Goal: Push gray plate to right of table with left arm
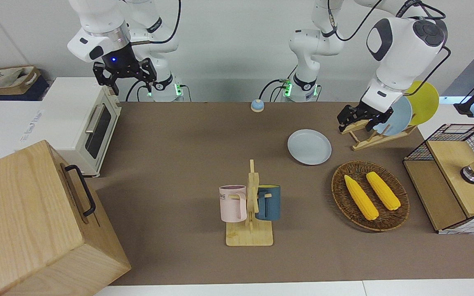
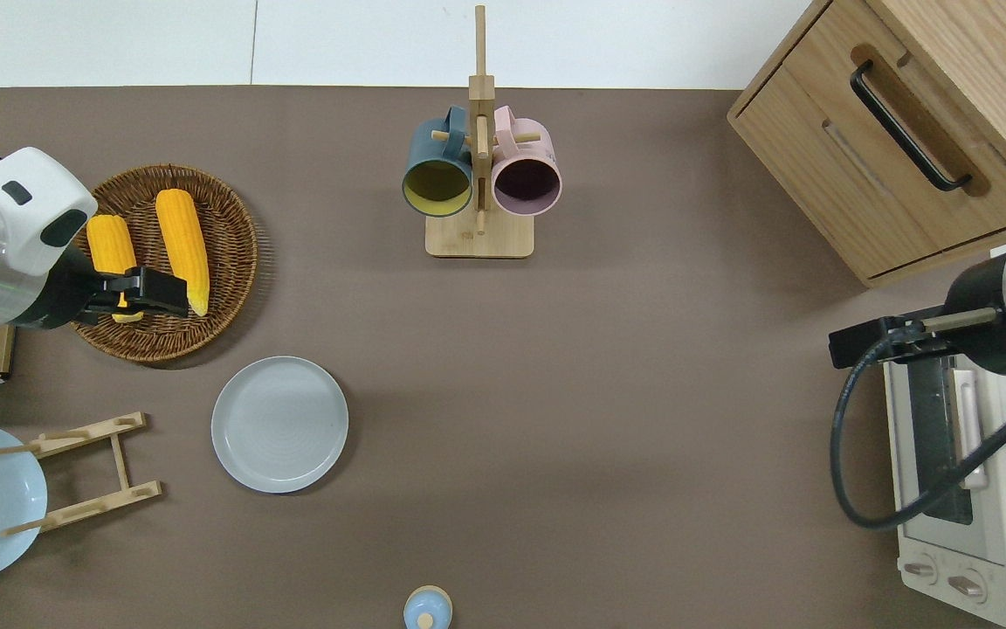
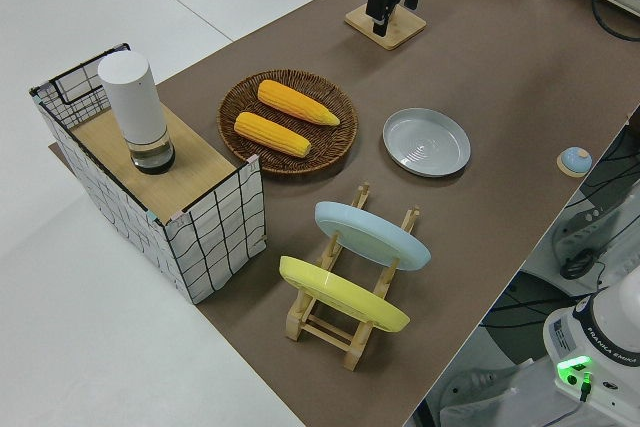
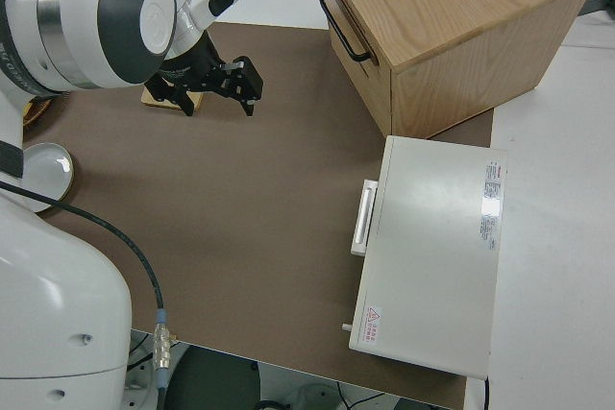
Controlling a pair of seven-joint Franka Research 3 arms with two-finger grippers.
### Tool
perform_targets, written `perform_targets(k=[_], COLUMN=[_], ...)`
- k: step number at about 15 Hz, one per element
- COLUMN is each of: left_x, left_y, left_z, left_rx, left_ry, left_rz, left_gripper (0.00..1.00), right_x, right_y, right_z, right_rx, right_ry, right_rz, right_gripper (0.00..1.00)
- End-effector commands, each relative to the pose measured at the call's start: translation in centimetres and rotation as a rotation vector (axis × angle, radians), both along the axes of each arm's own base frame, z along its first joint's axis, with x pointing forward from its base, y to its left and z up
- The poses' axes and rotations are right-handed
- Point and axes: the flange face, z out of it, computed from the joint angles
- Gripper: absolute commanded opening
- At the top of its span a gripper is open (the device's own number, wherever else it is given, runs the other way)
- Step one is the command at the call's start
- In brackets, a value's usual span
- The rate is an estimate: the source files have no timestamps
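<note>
Now | L end effector [image 2: 173,297] over wicker basket [image 2: 232,288], wide open | gray plate [image 2: 279,424] untouched | R parked

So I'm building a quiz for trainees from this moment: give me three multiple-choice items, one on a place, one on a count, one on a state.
1. The gray plate lies:
A. in the basket
B. flat on the table
C. on the plate rack

2. Corn cobs in the wicker basket:
A. one
B. two
C. three

3. The left tool is:
A. over the basket, apart from the plate
B. pressing the plate
C. holding a mug

Answers: 1 B, it rests on bare tabletop; 2 B, two cobs show; 3 A, overhead view puts it over the basket.
</note>
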Motion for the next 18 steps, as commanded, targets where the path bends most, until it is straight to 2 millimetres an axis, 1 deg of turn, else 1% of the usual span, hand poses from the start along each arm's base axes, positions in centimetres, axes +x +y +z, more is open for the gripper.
perform_targets(k=[1, 13, 17, 18], left_x=[0.3, 0.2, -0.3, -0.5], left_y=[0.5, 0.4, 0.7, 0.7], left_z=[-0.1, -0.6, -2.2, -2.9], left_rx=[-0.003, -0.002, -0.001, -0.002], left_ry=[0.019, 0.028, 0.048, 0.056], left_rz=[0.003, 0.008, 0.008, 0.009], left_gripper=[1.0, 1.0, 1.0, 1.0], right_x=[-0.3, -0.3, -0.3, -0.3], right_y=[-0.2, -0.2, -0.2, -0.2], right_z=[0.3, 0.3, 0.3, 0.3], right_rx=[0.009, 0.009, 0.009, 0.009], right_ry=[0.006, 0.006, 0.006, 0.004], right_rz=[-0.003, -0.003, -0.003, -0.004], right_gripper=[0.983, 0.983, 0.983, 0.983])
